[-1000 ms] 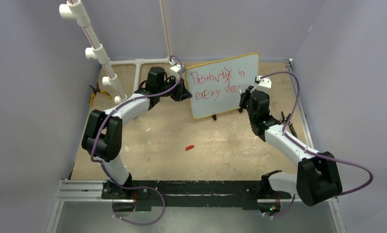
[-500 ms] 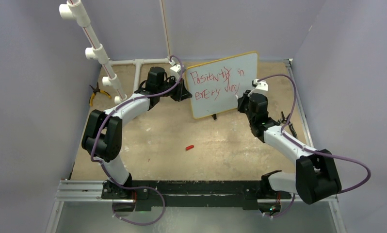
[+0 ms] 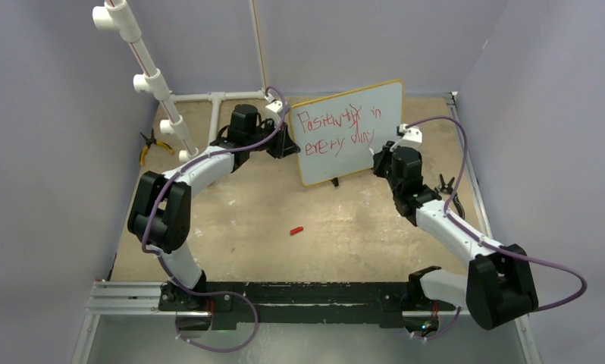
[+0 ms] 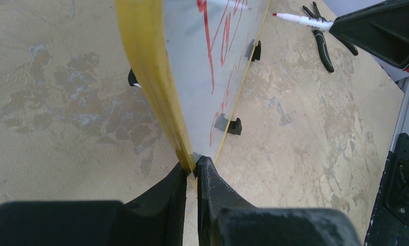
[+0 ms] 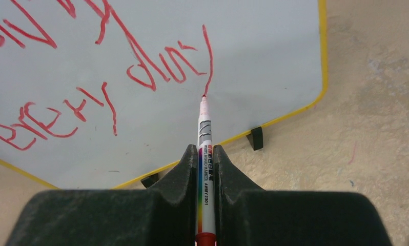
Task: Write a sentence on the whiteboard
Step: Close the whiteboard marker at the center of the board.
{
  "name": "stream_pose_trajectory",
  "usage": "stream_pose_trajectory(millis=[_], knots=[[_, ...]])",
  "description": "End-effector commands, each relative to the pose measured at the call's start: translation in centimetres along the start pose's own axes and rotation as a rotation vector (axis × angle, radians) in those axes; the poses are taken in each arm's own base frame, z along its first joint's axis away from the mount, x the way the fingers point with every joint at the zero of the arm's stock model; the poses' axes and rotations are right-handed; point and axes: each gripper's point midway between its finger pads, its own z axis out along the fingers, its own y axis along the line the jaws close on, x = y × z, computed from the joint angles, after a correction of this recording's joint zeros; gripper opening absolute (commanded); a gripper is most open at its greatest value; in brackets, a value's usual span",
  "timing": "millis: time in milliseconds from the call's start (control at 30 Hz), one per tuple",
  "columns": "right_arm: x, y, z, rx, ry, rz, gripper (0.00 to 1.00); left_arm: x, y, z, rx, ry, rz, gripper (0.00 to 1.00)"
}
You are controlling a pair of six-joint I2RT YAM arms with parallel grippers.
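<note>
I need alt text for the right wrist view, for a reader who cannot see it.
The right gripper, shut on a marker, holds its tip at the bottom end of the last stroke of the sentence, red handwriting on the whiteboard. The board, yellow-framed with black feet, stands on a tan table.

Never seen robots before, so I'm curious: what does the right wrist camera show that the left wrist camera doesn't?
Only right wrist: the marker's tip at the end of the red sentence. Only left wrist: the left gripper pinching the whiteboard by its yellow edge, and black pliers on the table. Both: whiteboard, sentence, marker.
</note>
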Motion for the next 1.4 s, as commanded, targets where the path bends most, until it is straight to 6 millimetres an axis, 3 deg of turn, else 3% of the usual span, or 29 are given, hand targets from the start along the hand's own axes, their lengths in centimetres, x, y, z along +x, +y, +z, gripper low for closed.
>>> stream_pose_trajectory(millis=[0, 767, 1100, 1200, 1367], knots=[[-3.4, -0.6, -0.8, 0.059, -0.095, 0.017, 0.0, -3.6, -0.8, -1.3, 0.002, -0.103, 0.071, 0.0], [-3.2, -0.3, 1.6, 0.059, -0.127, 0.023, 0.0, -3.6, -0.9, -1.2, 0.005, -0.102, 0.07, 0.0], [-3.9, -0.4, 0.9, 0.063, -0.14, 0.026, 0.0, -3.8, -1.1, -1.4, 0.006, -0.108, 0.073, 0.0], [-4.8, -0.4, -0.2, 0.06, -0.154, 0.033, 0.0, -4.1, -1.0, -1.7, -0.003, -0.114, 0.074, 0.0], [-7.5, -0.1, -2.8, 0.034, -0.228, 0.04, 0.0, -4.5, -0.8, -2.5, -0.05, -0.121, 0.073, 0.33]])
